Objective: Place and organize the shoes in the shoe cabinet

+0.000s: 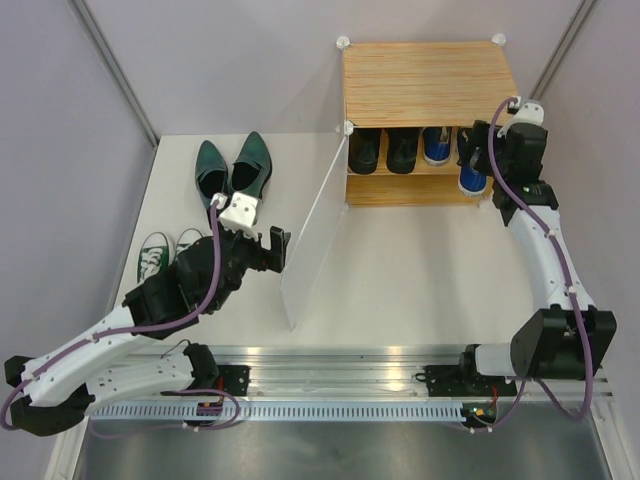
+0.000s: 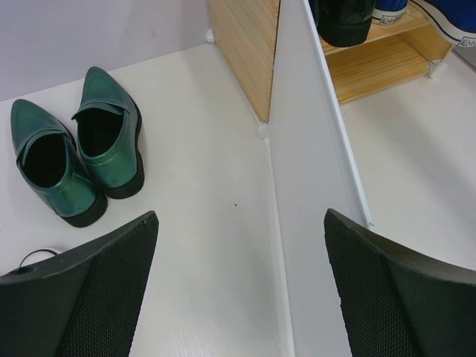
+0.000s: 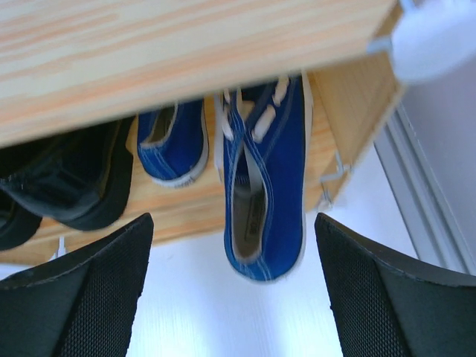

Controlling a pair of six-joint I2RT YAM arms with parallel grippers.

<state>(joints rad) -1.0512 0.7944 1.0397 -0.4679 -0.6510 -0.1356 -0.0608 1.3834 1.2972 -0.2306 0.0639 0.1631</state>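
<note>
Right gripper [image 3: 232, 245], fingers apart, hangs over a blue sneaker [image 3: 268, 186] overhanging the shoe cabinet [image 3: 186, 52] shelf; left gripper [image 2: 239, 219], also apart, faces the door panel [image 2: 305, 149] and dark green pointed shoes [image 2: 74, 149]; only the top view shows green white-toed sneakers [image 1: 165, 252].

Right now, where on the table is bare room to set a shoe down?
Free: the table in front of the shoe cabinet, between its open door and the right arm. Crowded: the shelf, one blue sneaker overhanging.

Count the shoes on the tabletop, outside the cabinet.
4. Two dark green pointed shoes side by side at the far left; two green white-toed sneakers nearer, partly hidden by the left arm.
</note>
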